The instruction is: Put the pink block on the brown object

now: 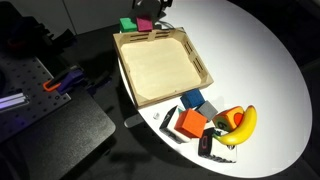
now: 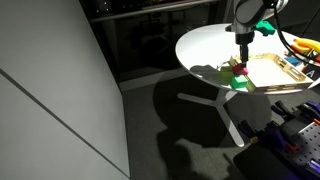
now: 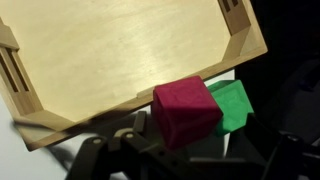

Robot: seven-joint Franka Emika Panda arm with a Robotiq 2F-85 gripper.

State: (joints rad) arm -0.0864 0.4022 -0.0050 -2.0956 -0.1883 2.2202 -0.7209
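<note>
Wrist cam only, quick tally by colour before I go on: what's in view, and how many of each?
Pink block: 1
Green cube: 1
Light-brown wooden tray: 1
Total: 3

White arm [image 2: 246,12], black wrist, dark blurred fingers [image 3: 92,152]

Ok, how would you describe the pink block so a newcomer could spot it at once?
Start at the big wooden tray on the round white table. At the tray's edge farthest from the banana, two small cubes are side by side. The pink block is the magenta one; its neighbour is the green cube.
</note>
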